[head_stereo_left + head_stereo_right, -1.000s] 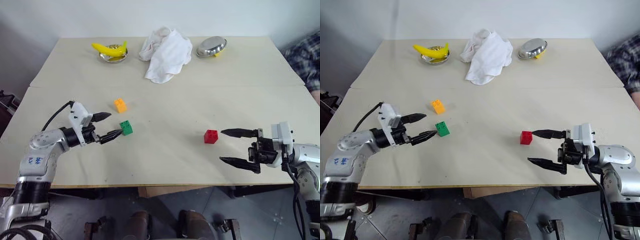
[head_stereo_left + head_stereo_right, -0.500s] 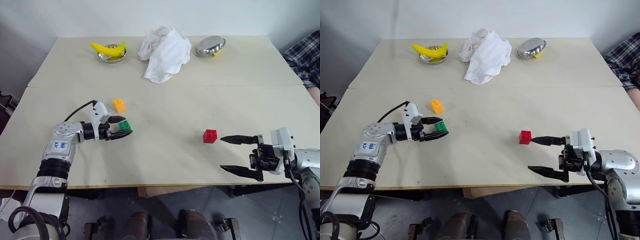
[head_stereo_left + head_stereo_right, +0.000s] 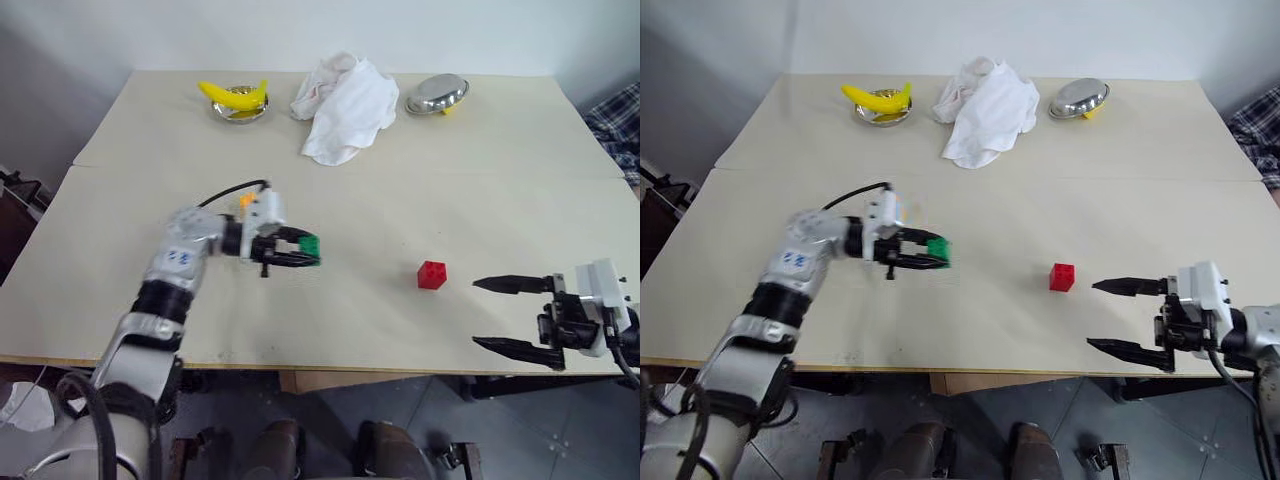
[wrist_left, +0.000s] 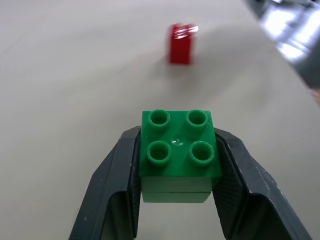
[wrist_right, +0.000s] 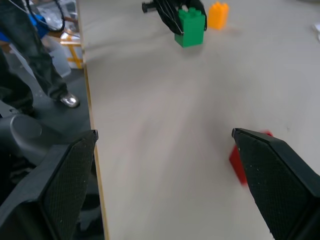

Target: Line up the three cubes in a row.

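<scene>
My left gripper is shut on the green cube, one finger on each side and the studs facing up, left of the table's middle. The cube is clear of the table. The red cube sits on the table to its right, apart from both grippers. Just behind my left wrist, a corner of the orange cube peeks out; it shows whole in the right wrist view. My right gripper stands open and holds nothing near the front edge, right of the red cube.
Along the back of the table are a banana in a small metal dish, a crumpled white cloth and a tilted metal bowl. A person's plaid sleeve shows at the far right edge.
My left gripper closed on the green cube and carried it right, toward the table's middle. My right gripper drew back to the right, away from the red cube. The camera shifted slightly.
</scene>
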